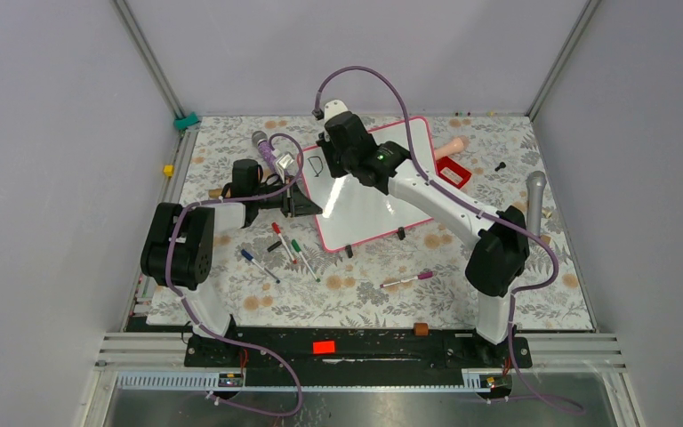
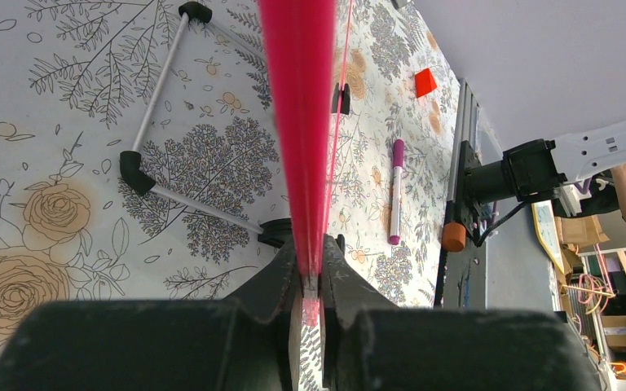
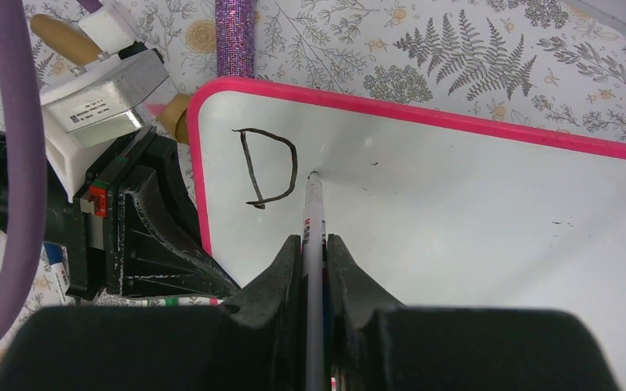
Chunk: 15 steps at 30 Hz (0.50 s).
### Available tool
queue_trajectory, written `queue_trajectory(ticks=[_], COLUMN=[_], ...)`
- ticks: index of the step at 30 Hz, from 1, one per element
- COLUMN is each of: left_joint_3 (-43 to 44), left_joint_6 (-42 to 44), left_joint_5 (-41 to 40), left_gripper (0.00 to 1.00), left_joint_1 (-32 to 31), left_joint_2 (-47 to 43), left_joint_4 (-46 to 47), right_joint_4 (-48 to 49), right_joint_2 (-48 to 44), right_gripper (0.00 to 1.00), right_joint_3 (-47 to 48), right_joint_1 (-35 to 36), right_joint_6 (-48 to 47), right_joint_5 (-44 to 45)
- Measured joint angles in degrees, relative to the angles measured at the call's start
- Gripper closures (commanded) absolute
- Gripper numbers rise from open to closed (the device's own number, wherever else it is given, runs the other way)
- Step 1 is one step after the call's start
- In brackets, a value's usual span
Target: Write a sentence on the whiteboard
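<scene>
From above, the whiteboard (image 1: pixel 365 209) lies askew at the far middle of the floral surface (image 1: pixel 356 294), with a black letter D (image 1: pixel 316 165) near its left edge. Only the left wrist view shows the left pincer (image 2: pixel 310 265) clamped on the board's pink frame. Only the right wrist view shows the right pincer (image 3: pixel 315 244) gripping a marker (image 3: pixel 313 204), its tip touching the board just right of the D.
</scene>
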Motion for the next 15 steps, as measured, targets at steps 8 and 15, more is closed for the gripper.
queue_trajectory(ticks=[8,15], left_joint_3=[0.0,0.0], left_joint_6=[0.0,-0.3], left_joint_5=[0.0,-0.2], left_gripper=[1.00,1.00], left_joint_1=[0.0,0.1], left_joint_2=[0.0,0.0], left_joint_4=[0.0,-0.3], right_joint_4=[0.0,0.0], right_joint_2=[0.0,-0.4], right_gripper=[1.00,1.00], right_joint_3=[0.0,-1.8], right_joint_1=[0.0,0.1], right_joint_6=[0.1,0.6], right_joint_5=[-0.1,-0.3])
